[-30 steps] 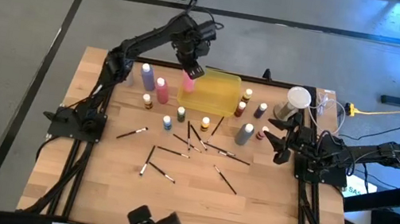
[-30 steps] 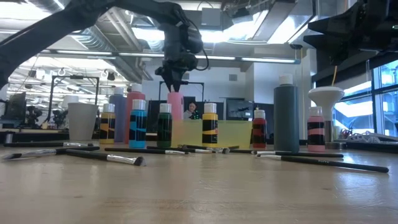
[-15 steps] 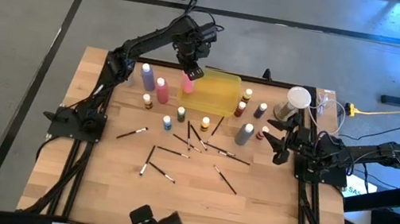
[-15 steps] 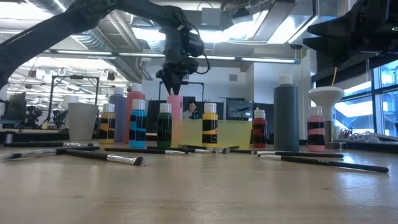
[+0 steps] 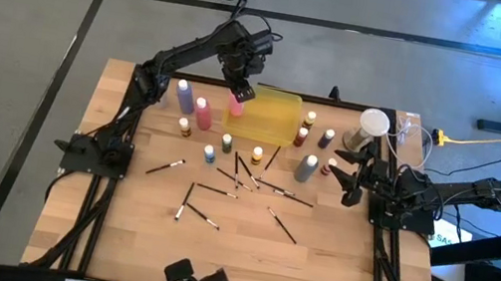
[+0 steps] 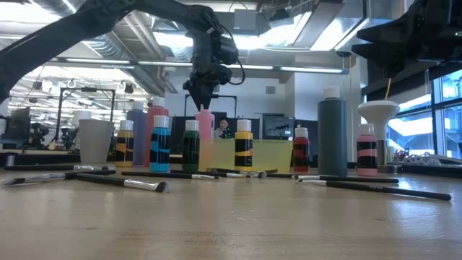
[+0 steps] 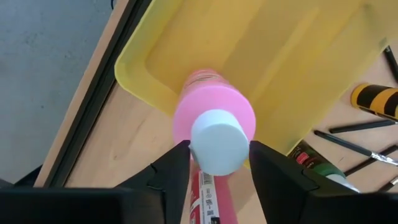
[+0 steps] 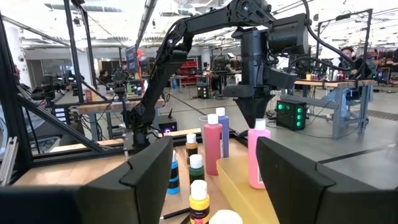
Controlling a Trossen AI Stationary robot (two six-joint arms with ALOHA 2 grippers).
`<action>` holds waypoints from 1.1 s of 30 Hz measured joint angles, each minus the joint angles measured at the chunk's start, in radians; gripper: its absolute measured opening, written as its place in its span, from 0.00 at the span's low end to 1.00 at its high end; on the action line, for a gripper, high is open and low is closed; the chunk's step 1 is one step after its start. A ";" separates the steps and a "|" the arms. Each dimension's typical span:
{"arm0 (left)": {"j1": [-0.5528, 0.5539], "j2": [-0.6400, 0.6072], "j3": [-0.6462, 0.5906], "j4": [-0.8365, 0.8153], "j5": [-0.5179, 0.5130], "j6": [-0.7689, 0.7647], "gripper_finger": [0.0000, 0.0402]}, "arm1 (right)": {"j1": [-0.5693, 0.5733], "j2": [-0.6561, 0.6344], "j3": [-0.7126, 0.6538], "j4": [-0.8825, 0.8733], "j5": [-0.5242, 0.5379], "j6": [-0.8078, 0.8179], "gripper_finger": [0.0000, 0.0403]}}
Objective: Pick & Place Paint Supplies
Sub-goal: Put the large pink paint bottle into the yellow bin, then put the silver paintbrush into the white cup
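Note:
A tall pink squeeze bottle (image 5: 234,107) with a white cap (image 7: 217,140) stands upright at the left edge of the translucent yellow tray (image 5: 277,130). Its base seems to sit just inside the tray's corner. My left gripper (image 5: 237,88) points straight down over it, open, one finger on each side of the cap. Purple (image 5: 183,96), pink (image 5: 202,111) and grey (image 5: 306,167) bottles, small paint bottles (image 5: 227,144) and brushes (image 5: 212,190) stand or lie on the table. My right gripper (image 5: 350,174) waits open at the right side. My left gripper comes from above, pointing down, with its fingers (image 7: 171,171) close on either side of the pink bottle's white cap (image 7: 200,155). I cannot tell whether they touch it. The bottle stands upright on its own base.
A pale round cup stands at the far right. Small bottles (image 5: 305,129) line the tray's right side. Brushes are scattered across the table's middle (image 5: 273,190). Bare wood lies toward the near edge (image 5: 242,260).
My left gripper has opened a little around the pink bottle's cap, which now shows under the fingertips in the low view. The bottle stands a little lower than before.

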 joint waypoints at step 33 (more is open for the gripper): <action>-0.006 -0.005 0.006 0.004 -0.012 0.069 0.51 | 0.000 0.000 0.000 -0.010 0.000 0.000 0.58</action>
